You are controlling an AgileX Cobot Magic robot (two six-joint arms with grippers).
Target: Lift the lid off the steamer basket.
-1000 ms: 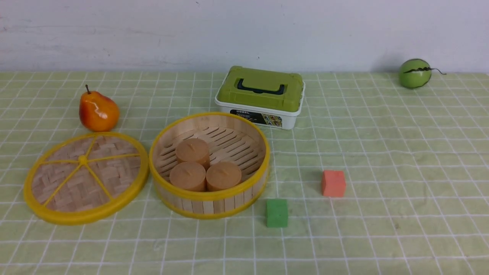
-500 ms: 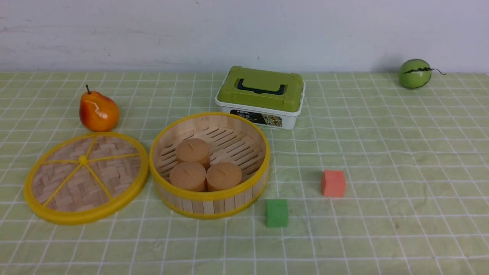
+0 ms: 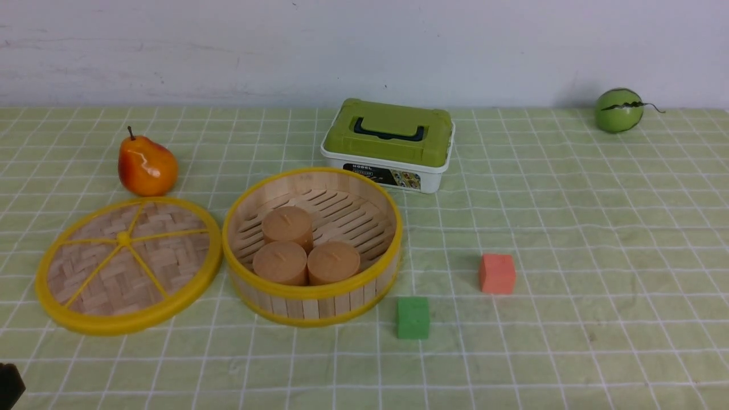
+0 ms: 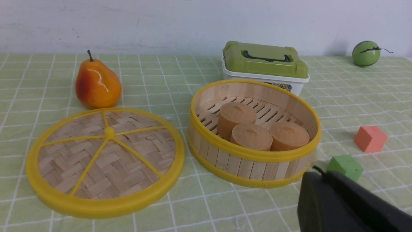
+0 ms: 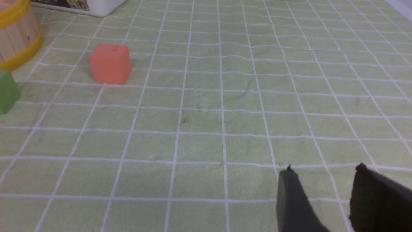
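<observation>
The lid lies flat on the cloth, just left of the steamer basket, their rims almost touching; it also shows in the left wrist view. The basket stands open with three brown cylinders inside. My left gripper is shut and empty, well above the table at its near left; a dark bit of it shows at the front view's bottom left corner. My right gripper is open and empty over bare cloth to the right, out of the front view.
An orange pear stands behind the lid. A white box with a green lid is behind the basket. A green cube and a red cube lie right of the basket. A green ball sits far back right.
A dark part of my left gripper has come into the front view at the bottom left corner. The lid, the basket and the other things have not moved.
</observation>
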